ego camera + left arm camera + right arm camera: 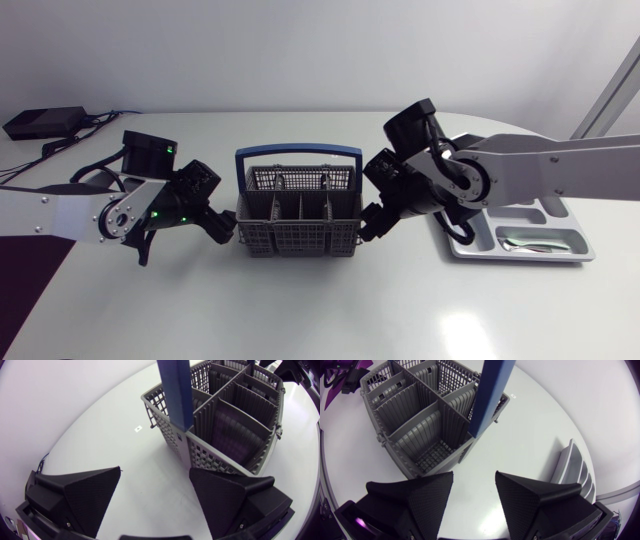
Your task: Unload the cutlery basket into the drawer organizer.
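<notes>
Spread, left gripper (155, 469) and right gripper (474, 473) flanking short ends of grey plastic blue-handled cutlery basket (297, 241), right nearer grey drawer organizer (520, 257) by desk's right edge.

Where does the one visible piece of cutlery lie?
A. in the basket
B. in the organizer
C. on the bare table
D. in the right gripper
B: the cutlery lies in a long compartment of the organizer, while the basket compartments that show are empty and the right gripper is open.
</notes>
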Action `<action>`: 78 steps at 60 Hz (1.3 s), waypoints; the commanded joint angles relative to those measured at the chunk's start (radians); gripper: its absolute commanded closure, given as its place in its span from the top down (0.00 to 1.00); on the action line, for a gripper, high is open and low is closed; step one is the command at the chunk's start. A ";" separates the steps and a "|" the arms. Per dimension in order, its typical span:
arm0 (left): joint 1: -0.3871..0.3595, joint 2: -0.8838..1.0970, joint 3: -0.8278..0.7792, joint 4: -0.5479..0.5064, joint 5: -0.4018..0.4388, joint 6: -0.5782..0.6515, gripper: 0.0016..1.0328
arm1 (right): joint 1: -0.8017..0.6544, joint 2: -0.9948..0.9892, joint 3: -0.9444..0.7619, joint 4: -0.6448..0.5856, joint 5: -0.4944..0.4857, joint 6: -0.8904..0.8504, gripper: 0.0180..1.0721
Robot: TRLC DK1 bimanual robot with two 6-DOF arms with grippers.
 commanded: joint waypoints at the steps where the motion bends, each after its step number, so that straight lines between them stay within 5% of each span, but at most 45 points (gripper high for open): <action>1: -0.038 -0.001 0.010 0.017 0.036 -0.004 0.95 | 0.009 -0.006 -0.018 0.031 -0.013 0.015 0.64; 20: -0.005 -0.032 0.001 0.014 0.035 0.005 0.95 | 0.006 -0.025 -0.044 0.034 0.008 0.009 0.71; 31: 0.041 -0.068 -0.005 0.006 0.036 0.016 0.95 | -0.010 -0.057 -0.062 0.031 0.013 -0.008 0.96; 78: -0.019 -0.137 -0.054 -0.021 0.021 -0.001 0.95 | -0.100 -0.183 -0.137 0.013 0.013 -0.045 0.96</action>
